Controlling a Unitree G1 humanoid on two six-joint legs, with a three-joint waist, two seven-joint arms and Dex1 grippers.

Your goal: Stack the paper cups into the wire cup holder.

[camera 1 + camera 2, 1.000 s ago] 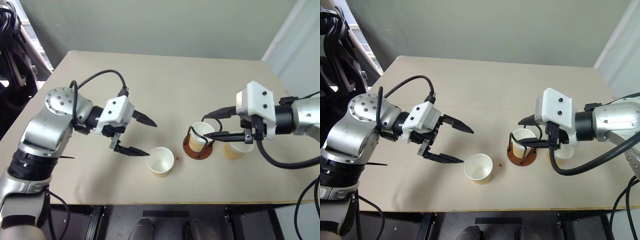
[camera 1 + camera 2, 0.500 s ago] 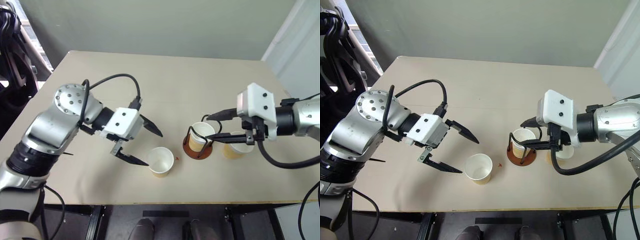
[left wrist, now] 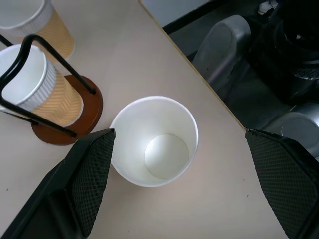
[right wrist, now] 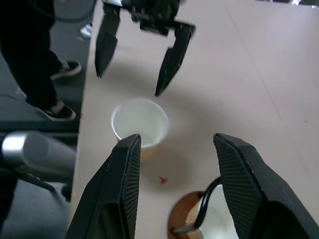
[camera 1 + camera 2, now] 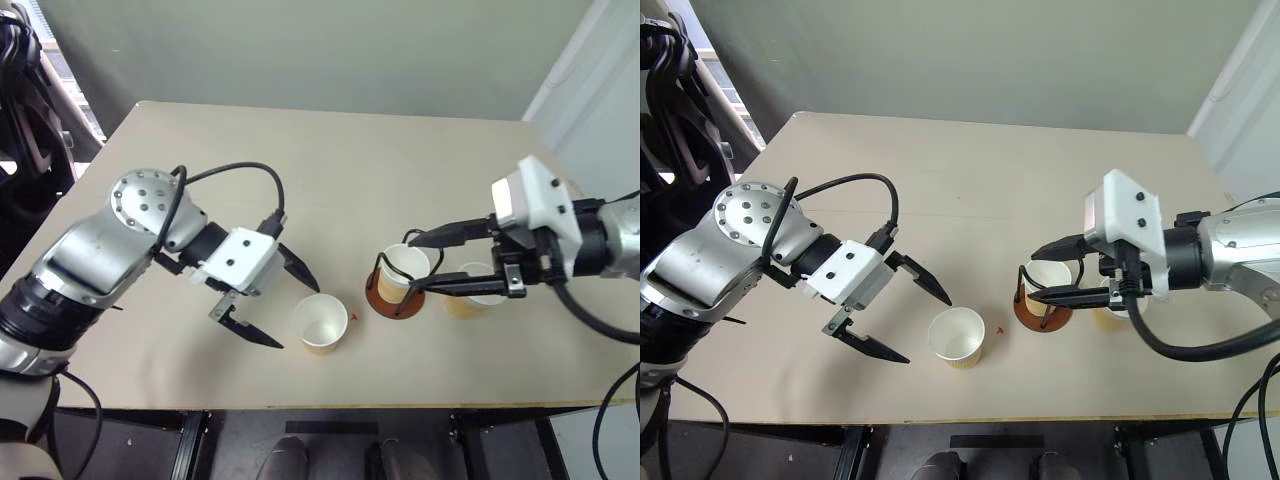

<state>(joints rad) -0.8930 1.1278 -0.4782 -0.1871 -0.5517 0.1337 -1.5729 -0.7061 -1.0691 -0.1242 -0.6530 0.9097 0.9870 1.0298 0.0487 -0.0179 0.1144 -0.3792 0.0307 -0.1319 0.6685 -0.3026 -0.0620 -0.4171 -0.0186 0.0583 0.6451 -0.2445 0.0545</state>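
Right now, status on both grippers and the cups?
Left gripper open, beside the loose paper cup. Right gripper open, empty, by the wire cup holder. One cup in holder, another standing beyond it. Nothing blocking.

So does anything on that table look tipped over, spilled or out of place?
Nothing stands out. All three paper cups stand upright: one in the wire cup holder, one just beside it, one alone near the table's front edge.
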